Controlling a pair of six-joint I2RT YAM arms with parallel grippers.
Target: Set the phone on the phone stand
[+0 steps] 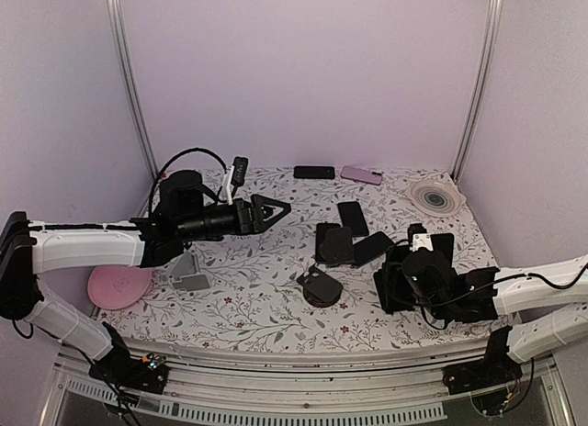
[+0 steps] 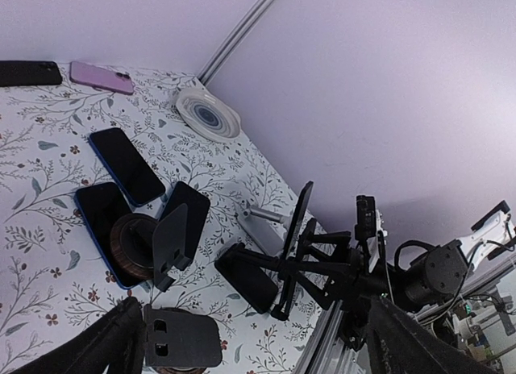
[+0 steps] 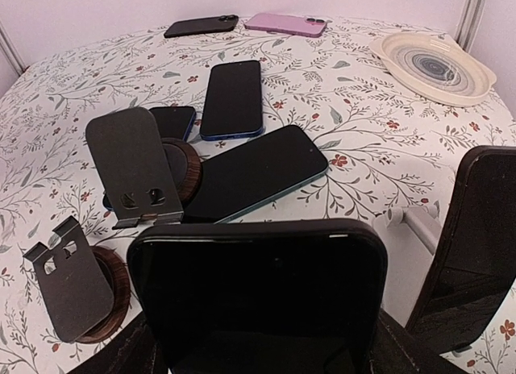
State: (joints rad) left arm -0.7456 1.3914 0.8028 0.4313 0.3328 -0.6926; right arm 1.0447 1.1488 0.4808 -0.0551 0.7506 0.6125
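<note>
The right gripper point(image 3: 258, 354) has its jaws clamped across the width of the black phone point(image 3: 258, 285), which it holds upright and low above the table at the right. The left gripper point(image 1: 268, 210) hangs over the middle of the table with its jaws wide apart and nothing in them. The main risk is probably the stands. The near stand point(image 3: 72, 289) and the far stand point(image 3: 133, 164) are thin tilted plates on small round bases, so a phone brought in too low or too flat could push one over or slide it away. If the phone is let go before its bottom edge sits in the lip, it would likely tip forward off the plate. The far stand is crowded: a flat phone point(image 3: 258, 172) lies touching its base, and it could get nudged or stop the held phone from seating. An upright phone point(image 3: 484, 245) stands just beside the right gripper, and a sideways swing could knock it down. The grip is only on the phone's edges, so a bump could twist the phone in the jaws.
</note>
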